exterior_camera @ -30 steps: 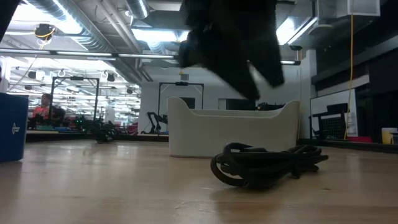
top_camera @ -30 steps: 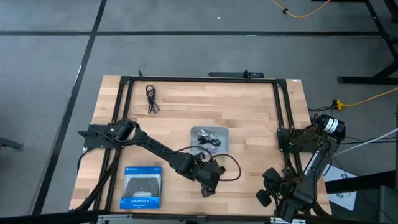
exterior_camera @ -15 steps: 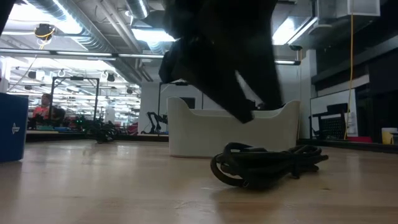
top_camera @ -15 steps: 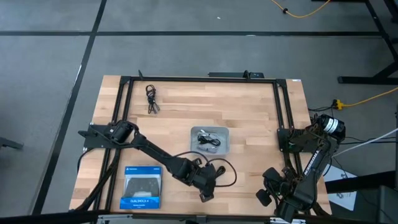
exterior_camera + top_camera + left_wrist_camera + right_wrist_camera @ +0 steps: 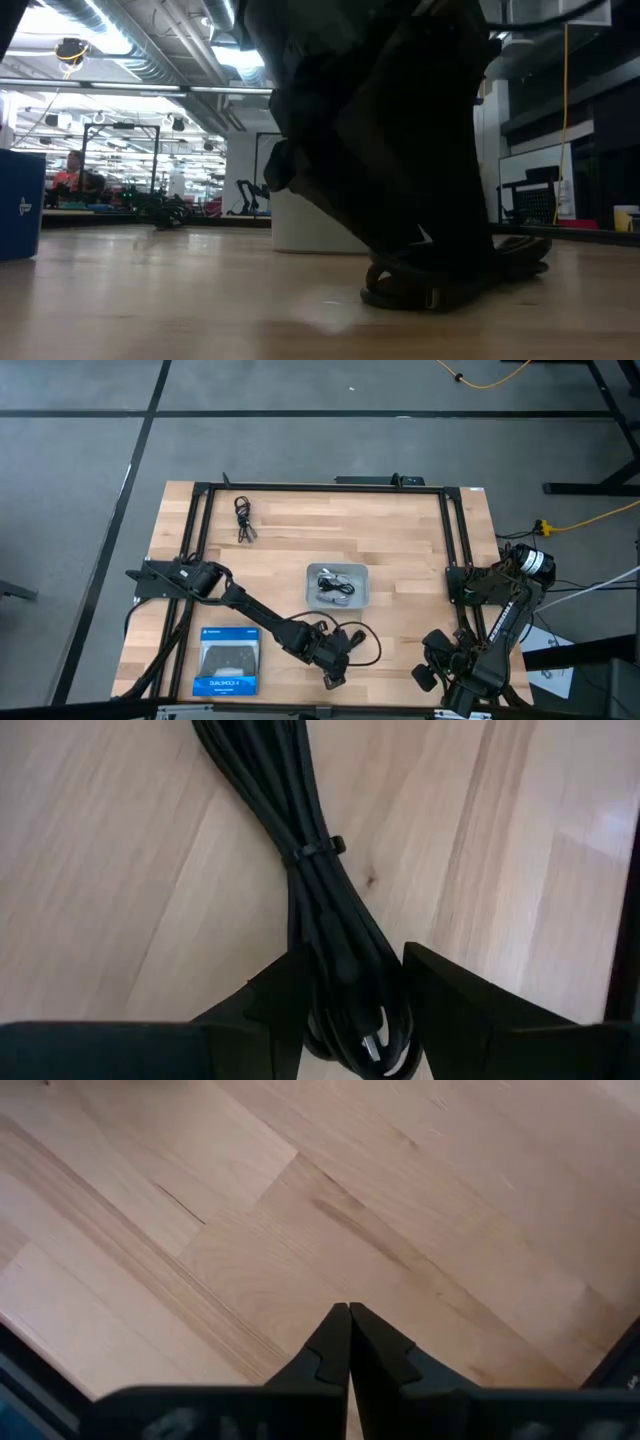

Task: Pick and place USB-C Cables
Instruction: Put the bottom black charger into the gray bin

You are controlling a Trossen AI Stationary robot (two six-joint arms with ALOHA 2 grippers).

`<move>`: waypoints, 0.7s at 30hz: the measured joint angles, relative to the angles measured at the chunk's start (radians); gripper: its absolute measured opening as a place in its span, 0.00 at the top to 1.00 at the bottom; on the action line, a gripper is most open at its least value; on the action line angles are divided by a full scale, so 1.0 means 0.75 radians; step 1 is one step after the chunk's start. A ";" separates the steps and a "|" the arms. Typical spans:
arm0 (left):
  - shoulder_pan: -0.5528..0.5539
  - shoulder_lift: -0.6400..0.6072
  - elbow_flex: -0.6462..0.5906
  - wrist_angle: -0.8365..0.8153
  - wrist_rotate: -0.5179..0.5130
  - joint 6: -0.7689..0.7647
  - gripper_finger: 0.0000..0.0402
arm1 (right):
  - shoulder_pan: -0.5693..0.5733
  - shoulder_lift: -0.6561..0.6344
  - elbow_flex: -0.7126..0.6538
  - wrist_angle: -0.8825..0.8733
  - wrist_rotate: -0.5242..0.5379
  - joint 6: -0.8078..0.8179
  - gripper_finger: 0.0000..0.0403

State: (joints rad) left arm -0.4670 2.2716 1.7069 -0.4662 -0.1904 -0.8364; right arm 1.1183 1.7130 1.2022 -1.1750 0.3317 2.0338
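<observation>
A black bundled USB-C cable (image 5: 315,870), tied at its middle, lies on the wooden table near the front centre (image 5: 360,640). My left gripper (image 5: 355,1000) is down on it, part open across the bundle near its plug end (image 5: 430,250). A light grey tray (image 5: 312,572) behind it holds several coiled cables (image 5: 335,586). Another black cable (image 5: 243,518) lies at the far left of the table. My right gripper (image 5: 348,1342) is shut and empty, parked at the front right (image 5: 432,660). My left gripper has the black bundle between its two open fingers (image 5: 285,995), just short of the looped end with the metal plug (image 5: 372,1045). The fingers come from above, slanting, and lie across the bundle. The cable rests on the table (image 5: 460,288).
A blue-and-black boxed game controller (image 5: 228,660) lies at the front left, close to my left arm. A black frame (image 5: 320,488) runs round the table top. Bare wood lies between the tray and the far cable.
My left gripper has gone down and a little toward the table's near edge, onto the black cable. The bundle has slid a little along the table and still lies flat on it.
</observation>
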 joint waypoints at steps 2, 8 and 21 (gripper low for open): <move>-0.001 0.013 0.003 0.014 0.010 0.000 0.62 | 0.000 0.000 0.000 0.000 -0.001 -0.001 0.98; -0.001 0.017 0.002 0.008 0.030 0.007 0.71 | 0.000 0.000 0.000 0.001 0.000 -0.001 0.98; 0.011 -0.033 0.268 -0.397 -0.067 0.334 0.96 | 0.000 0.000 0.000 0.006 0.021 -0.001 0.98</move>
State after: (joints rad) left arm -0.4586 2.2472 1.9077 -0.7637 -0.2410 -0.5859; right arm 1.1183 1.7130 1.2022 -1.1702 0.3476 2.0335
